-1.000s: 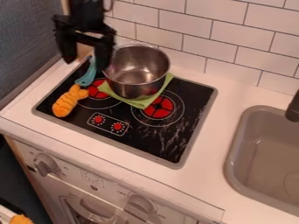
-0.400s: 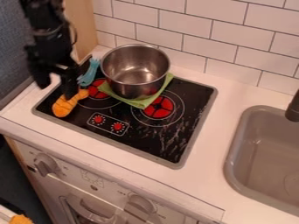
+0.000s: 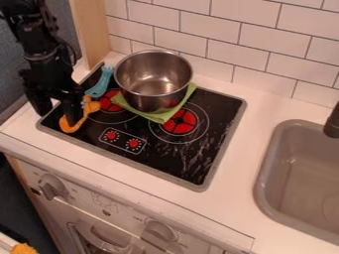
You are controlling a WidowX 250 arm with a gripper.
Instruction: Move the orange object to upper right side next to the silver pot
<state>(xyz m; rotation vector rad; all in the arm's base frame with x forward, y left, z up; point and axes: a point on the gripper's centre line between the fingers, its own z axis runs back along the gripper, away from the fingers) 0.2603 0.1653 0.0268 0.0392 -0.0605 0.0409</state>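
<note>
Orange object, long and lumpy in shape (image 3: 67, 126), lying on the black glass stovetop (image 3: 222, 114) at its left side, to the left and front of the round silver metal pot (image 3: 152, 96). Long axis running slantwise, from lower left to upper right in the camera view, with the upper end pointing towards the blue fork-like utensil (image 3: 99, 88). Just beside the black two-finger gripper (image 3: 57, 116), to the right of the gap between its fingers, and partly covered from sight by the right-hand finger in the view. Touching or not touching that finger: cannot tell.

Gripper spread wide, with nothing grasped. For the coming move, probably necessary to shift a little to the right, so as to have one finger on each side of the narrow body, and only then to close across the long axis. After that, a carry past the pot to its upper right side, best at good height, because of the risk to knock the rim.

About writing: small white marks around the red printed dials (image 3: 111, 135) and near the grey oven knob (image 3: 50, 187), too fine to read. No legible brand or label.
</note>
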